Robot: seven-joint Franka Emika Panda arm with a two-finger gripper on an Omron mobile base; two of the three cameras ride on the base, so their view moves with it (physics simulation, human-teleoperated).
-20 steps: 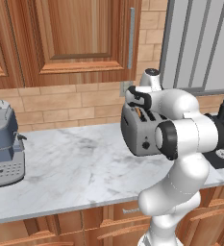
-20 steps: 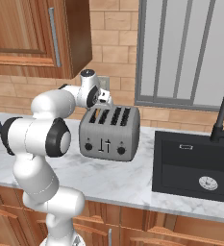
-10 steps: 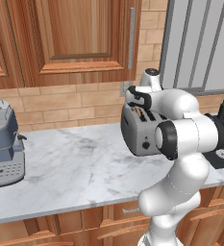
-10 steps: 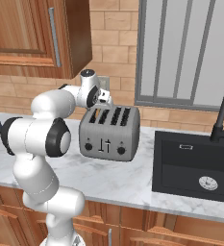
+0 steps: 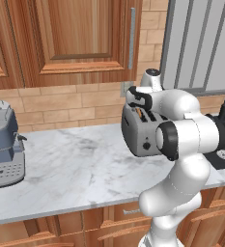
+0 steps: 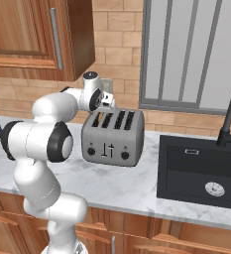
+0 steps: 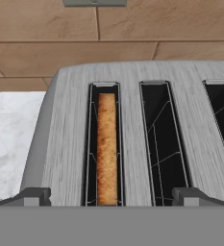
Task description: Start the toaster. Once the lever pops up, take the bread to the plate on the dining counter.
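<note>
The grey toaster (image 6: 112, 140) stands on the marble worktop by the brick wall, also seen at toaster (image 5: 139, 135) and from above at toaster (image 7: 70, 139). Its dark lever (image 6: 108, 149) sits between two black knobs on the front face. The bread (image 7: 107, 149) stands upright in the leftmost slot, sunk inside it; a sliver of bread (image 5: 139, 114) shows from the side. My gripper (image 7: 114, 197) hovers just above the toaster's top, open wide, its tips straddling the bread's slot and the one beside it. It also shows at gripper (image 6: 108, 105) and gripper (image 5: 137, 105). The plate and dining counter are out of view.
A blue-grey coffee machine (image 5: 3, 144) stands at the worktop's left end. A black sink (image 6: 201, 168) with a dark faucet (image 6: 228, 119) lies right of the toaster. Wooden cabinets (image 5: 80, 38) hang overhead, and a wall outlet (image 7: 94, 2) sits behind the toaster.
</note>
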